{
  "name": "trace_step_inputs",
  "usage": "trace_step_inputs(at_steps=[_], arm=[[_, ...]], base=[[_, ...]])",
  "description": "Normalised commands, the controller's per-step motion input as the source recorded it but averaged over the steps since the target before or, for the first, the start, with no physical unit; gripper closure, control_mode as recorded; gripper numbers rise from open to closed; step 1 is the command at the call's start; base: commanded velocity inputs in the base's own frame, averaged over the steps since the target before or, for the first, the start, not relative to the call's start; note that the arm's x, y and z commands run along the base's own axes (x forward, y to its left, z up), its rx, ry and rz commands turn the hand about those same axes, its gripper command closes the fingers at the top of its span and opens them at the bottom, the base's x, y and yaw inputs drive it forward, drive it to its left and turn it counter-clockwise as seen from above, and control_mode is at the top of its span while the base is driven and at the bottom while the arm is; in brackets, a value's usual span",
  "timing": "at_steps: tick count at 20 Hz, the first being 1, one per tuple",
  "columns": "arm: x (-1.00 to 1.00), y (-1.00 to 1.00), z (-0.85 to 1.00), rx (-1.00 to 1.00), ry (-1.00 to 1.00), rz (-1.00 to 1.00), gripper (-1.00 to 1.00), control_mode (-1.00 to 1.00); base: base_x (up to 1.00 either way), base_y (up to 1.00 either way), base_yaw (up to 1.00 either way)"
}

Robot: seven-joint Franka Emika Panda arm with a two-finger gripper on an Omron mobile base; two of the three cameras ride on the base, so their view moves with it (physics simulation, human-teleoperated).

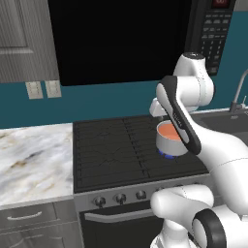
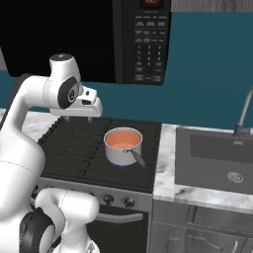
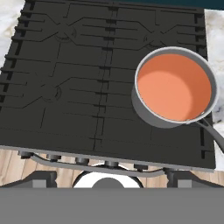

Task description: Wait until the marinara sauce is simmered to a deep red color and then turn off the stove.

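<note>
Orange-salmon, not yet deep red, the marinara sauce (image 3: 174, 85) fills a steel saucepan (image 2: 122, 146) on the stove (image 1: 111, 150), at its front burner nearer the sink (image 2: 217, 158), a blue flame beneath. Hanging above the grates, the claw (image 2: 84, 109) gives no clear sign of being released or clenched. Turning a knob (image 2: 129, 202) too early, or the wrong one, would spoil the wait.
</note>
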Motion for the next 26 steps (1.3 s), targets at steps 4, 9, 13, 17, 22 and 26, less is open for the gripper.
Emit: trace_step_inputs(at_steps=[4, 9, 13, 17, 22, 26], arm=[[0.00, 0.00, 0.00, 0.00, 0.00, 0.00, -1.00, -1.00], [0.00, 0.00, 0.00, 0.00, 0.00, 0.00, -1.00, -1.00], [0.00, 0.00, 0.00, 0.00, 0.00, 0.00, -1.00, -1.00], [0.00, 0.00, 0.00, 0.00, 0.00, 0.00, -1.00, -1.00], [0.00, 0.00, 0.00, 0.00, 0.00, 0.00, -1.00, -1.00], [0.00, 0.00, 0.00, 0.00, 0.00, 0.00, -1.00, -1.00]], base=[[0.00, 0.00, 0.00], [0.00, 0.00, 0.00], [0.00, 0.00, 0.00], [0.00, 0.00, 0.00], [0.00, 0.00, 0.00], [0.00, 0.00, 0.00]])
